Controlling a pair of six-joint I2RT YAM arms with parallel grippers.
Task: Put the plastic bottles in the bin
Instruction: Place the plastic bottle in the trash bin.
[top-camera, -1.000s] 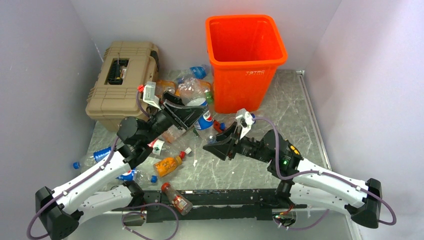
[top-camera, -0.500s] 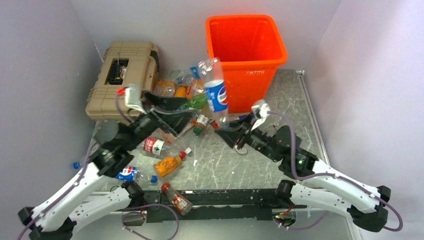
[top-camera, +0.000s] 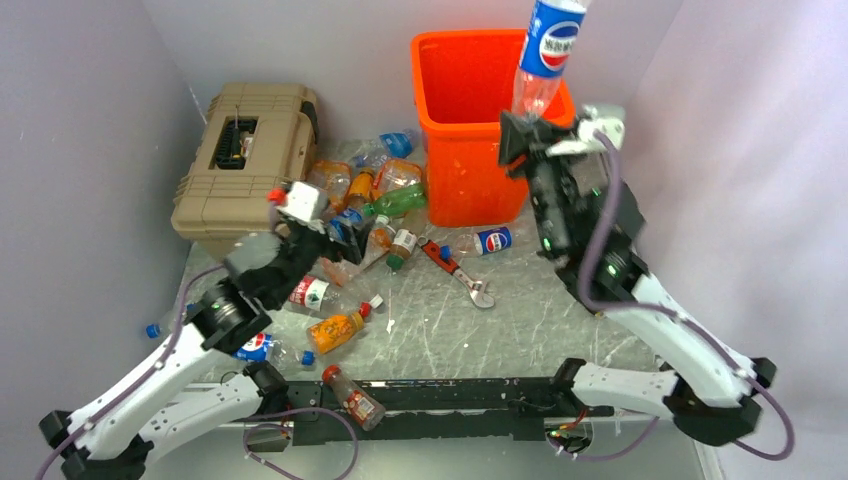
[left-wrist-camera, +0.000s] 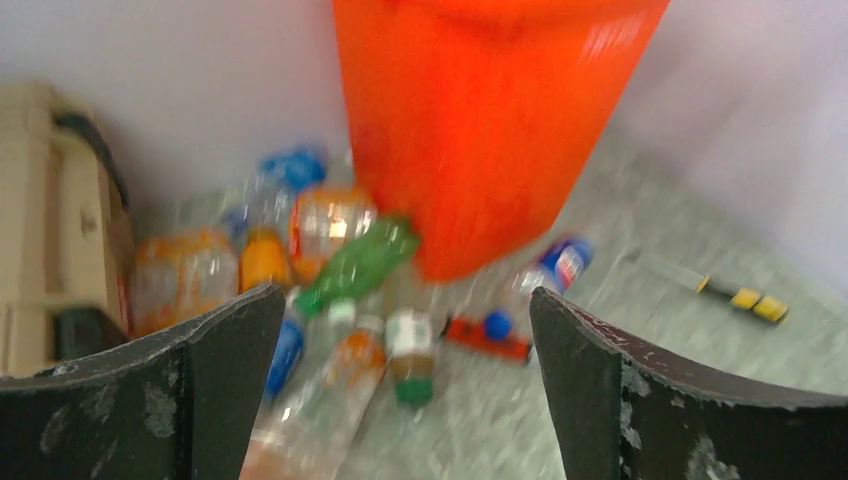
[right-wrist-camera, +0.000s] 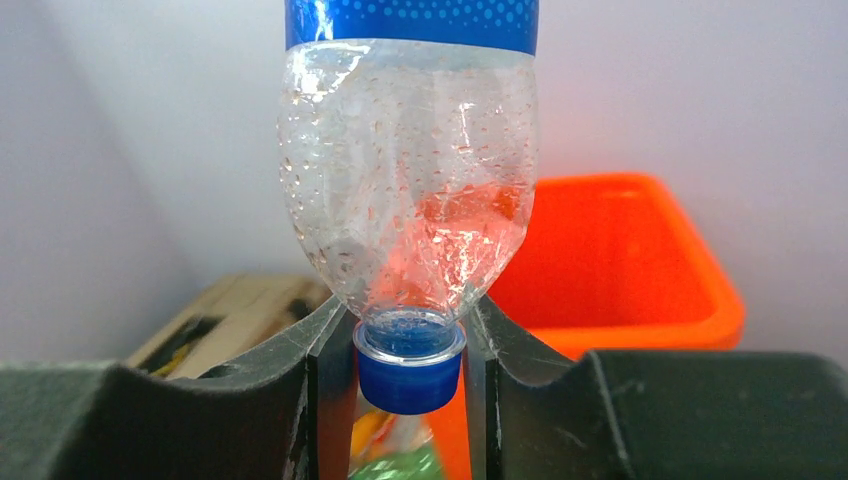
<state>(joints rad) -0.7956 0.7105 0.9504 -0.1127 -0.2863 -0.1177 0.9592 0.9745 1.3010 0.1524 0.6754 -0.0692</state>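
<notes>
Far edge, above orange bin (top-camera: 462, 170) | right hand (top-camera: 530, 122) clamped on Pepsi bottle (top-camera: 551, 40) | left hand (left-wrist-camera: 405, 292) apart | bottle pile (top-camera: 385, 200) not yet binned

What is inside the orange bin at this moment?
Only bare orange walls show inside the bin; no bottle is seen there. The right gripper and its blue-label bottle cover the right side, so that part is hidden.

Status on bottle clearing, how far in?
Done: nothing visible inside the orange bin yet. In hand: right gripper shut on a Pepsi bottle at the neck, cap down, raised near the bin rim. Left gripper open, empty, facing the bottle pile. Left: nearly every bottle, on the table.
</notes>
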